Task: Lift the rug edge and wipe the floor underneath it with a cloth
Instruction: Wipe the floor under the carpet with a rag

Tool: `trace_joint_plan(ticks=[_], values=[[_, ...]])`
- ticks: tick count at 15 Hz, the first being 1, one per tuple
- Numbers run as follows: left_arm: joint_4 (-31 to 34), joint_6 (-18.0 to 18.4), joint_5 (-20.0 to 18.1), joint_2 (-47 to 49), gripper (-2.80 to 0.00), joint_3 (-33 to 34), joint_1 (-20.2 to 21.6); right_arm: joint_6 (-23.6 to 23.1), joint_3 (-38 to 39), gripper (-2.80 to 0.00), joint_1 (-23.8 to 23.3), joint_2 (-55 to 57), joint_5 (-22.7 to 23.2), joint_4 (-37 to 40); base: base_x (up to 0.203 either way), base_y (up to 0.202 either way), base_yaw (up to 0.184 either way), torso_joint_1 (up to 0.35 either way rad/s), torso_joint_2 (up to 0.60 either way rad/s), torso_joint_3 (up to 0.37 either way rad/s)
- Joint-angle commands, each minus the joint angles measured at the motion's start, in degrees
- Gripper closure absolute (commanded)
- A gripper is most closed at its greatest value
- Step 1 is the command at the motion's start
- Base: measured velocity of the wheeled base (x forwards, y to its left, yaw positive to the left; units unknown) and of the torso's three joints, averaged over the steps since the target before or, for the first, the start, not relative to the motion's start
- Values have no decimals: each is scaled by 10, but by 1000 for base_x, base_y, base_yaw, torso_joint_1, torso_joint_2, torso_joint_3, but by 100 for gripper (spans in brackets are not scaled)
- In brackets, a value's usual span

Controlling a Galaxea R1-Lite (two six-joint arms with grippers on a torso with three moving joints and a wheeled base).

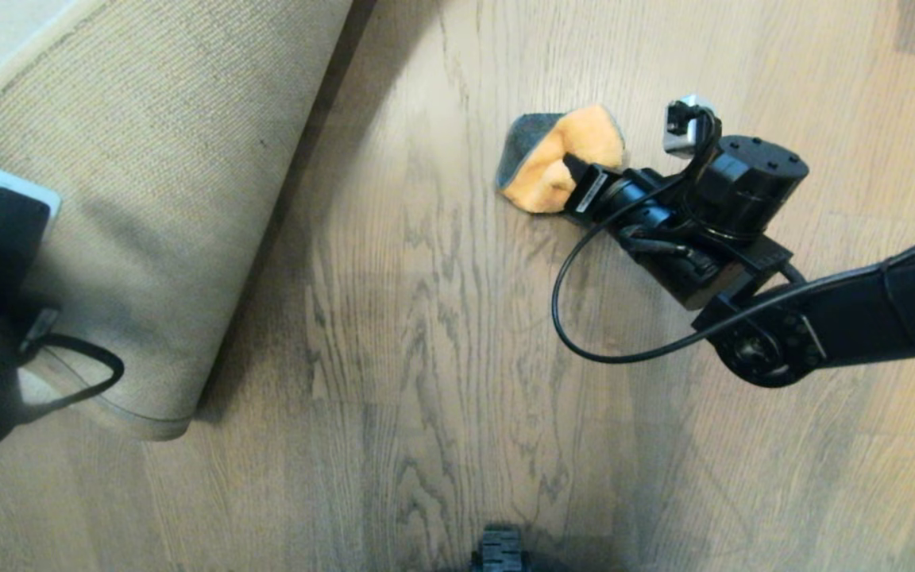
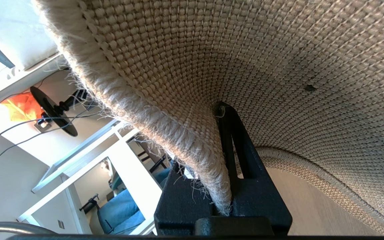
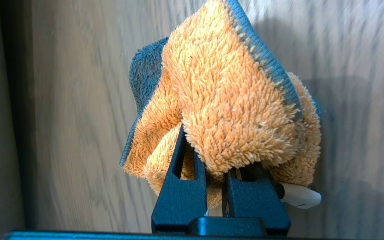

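Orange cloth [image 1: 557,163] upper centre of head view, clamped in our right gripper [image 1: 577,179] on bare floor [image 1: 426,318] | left gripper [image 2: 227,203] pinches rug edge [image 2: 192,150] raised at left | we should press flat, sweep toward the rug's shadow, hold rug high.

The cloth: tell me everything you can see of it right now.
The cloth is small, fluffy, orange-yellow microfibre with grey-blue stitched edge trim, one corner folded back to show a grey side. It is bunched, not spread flat. The right gripper has its jaws shut on the bunched end, and the cloth is down against the floor, well to the right of the lifted rug edge, not touching it.
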Motion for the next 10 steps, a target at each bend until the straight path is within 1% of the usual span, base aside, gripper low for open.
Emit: trace_joint_plan(ticks=[1, 3, 5, 8, 10], values=[[-3, 2, 4, -2, 0, 1, 0, 1, -14, 0, -4, -20, -1, 15, 0, 0, 0, 0, 0, 0], [-3, 2, 4, -2, 0, 1, 0, 3, 0, 0, 21, -32, -1, 15, 0, 0, 0, 0, 0, 0], [-3, 2, 4, -2, 0, 1, 0, 5, 36, 0, 60, -51, -2, 10, 0, 0, 0, 0, 0, 0], [-3, 2, 4, -2, 0, 1, 0, 12, 108, 0, 143, -79, -9, 3, 0, 0, 0, 0, 0, 0], [-3, 2, 4, -1, 0, 1, 0, 29, 168, 0, 207, -82, -30, -13, 0, 0, 0, 0, 0, 0]])
